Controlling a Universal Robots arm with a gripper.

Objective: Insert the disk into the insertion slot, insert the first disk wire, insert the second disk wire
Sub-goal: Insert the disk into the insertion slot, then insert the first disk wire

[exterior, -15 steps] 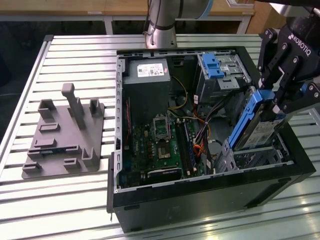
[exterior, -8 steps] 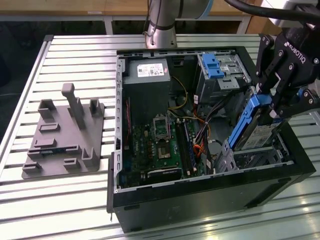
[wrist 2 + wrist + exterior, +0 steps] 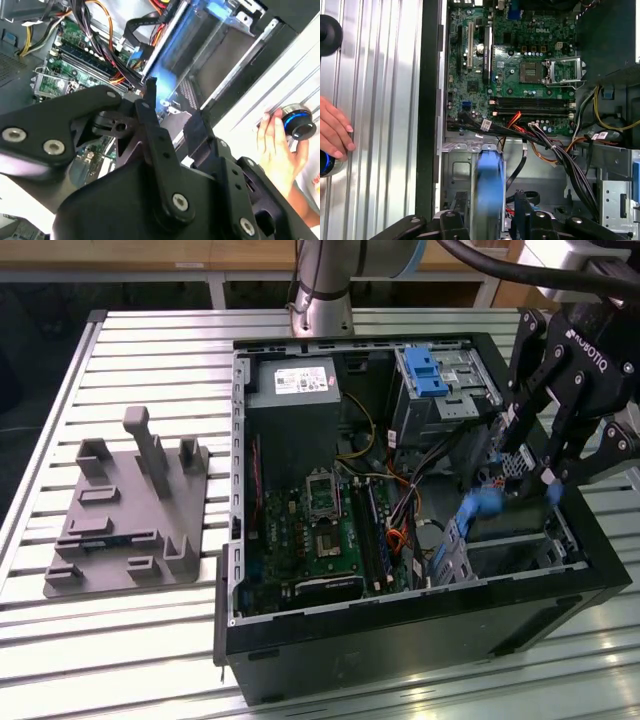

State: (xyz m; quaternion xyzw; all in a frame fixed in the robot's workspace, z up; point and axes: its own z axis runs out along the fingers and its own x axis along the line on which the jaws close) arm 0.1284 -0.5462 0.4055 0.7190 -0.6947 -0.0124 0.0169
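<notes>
Tight room around the insertion slot (image 3: pixel 457 172)
Cable bundle (image 3: pixel 560 155) crowds its motherboard (image 3: pixel 520 65) side, case wall (image 3: pixel 430 100) and a person's hand (image 3: pixel 334 131) the other; the gripper (image 3: pixel 488 202), part open and off the disk (image 3: pixel 487 175), hangs above

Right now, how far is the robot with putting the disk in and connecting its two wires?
Nothing looks finished yet. In hand: nothing; the blue-framed disk, let go, is dropping into the grey metal slot and not seated in it. Left: seating the disk and plugging both wires; loose cables lie in the case beside the slot.
</notes>
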